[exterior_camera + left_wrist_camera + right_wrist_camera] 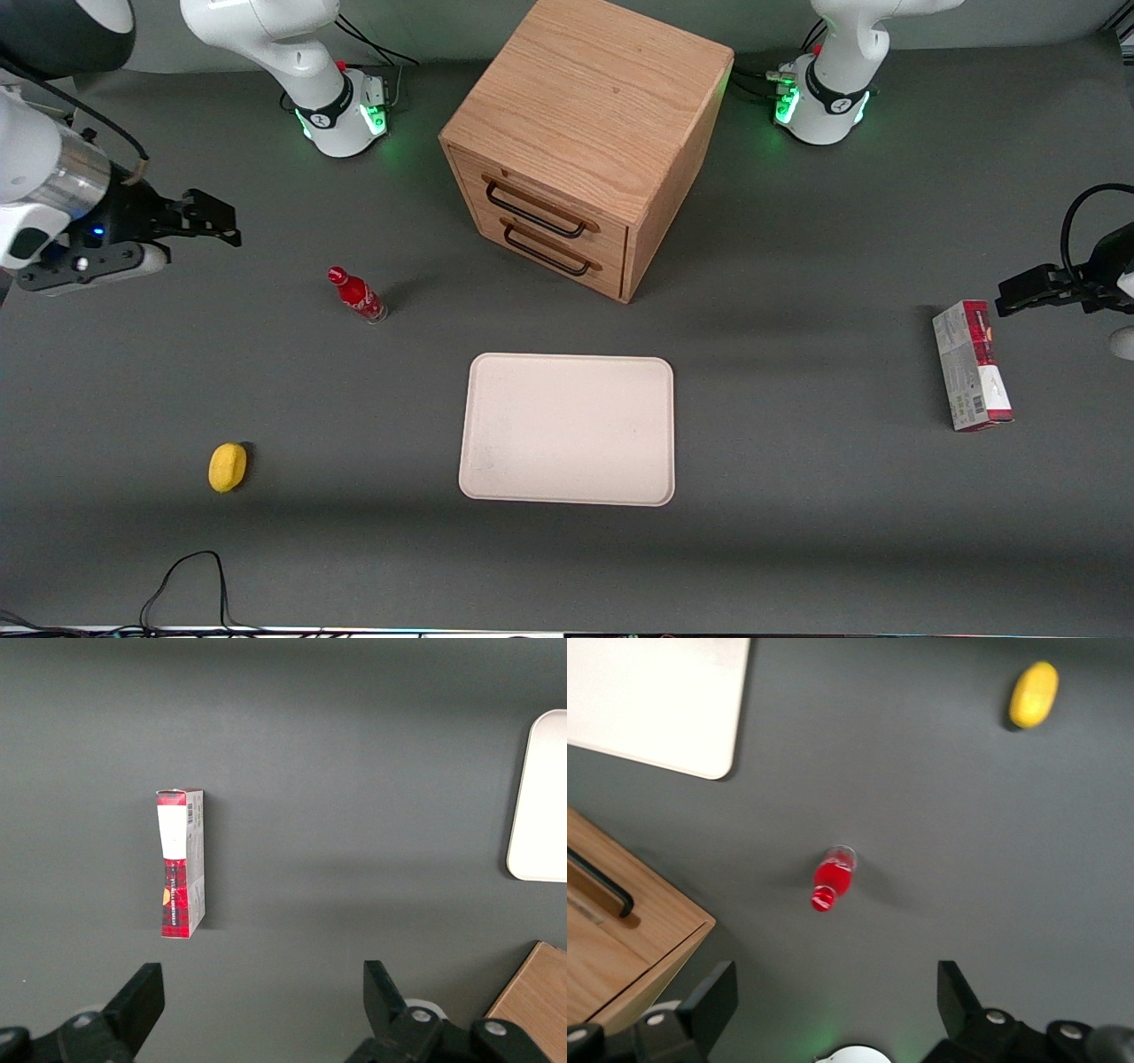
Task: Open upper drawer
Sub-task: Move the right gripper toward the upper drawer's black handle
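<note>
The oak cabinet [585, 115] stands at the middle of the table, farther from the front camera than the tray. Its upper drawer [554, 195] is shut, with its thin black wire handle [534, 213] above the identical lower drawer [554, 250]. My gripper [221, 221] hangs above the table toward the working arm's end, well apart from the cabinet, open and empty. In the right wrist view the gripper [837, 992] is open over bare table. A corner of the cabinet [647, 939] shows there with one black handle [602, 884].
A small red bottle [357, 295] stands between my gripper and the cabinet, also in the right wrist view [831, 879]. A cream tray [567, 430] lies nearer the camera. A yellow lemon [227, 466] and a red-and-white box [970, 365] lie on the table.
</note>
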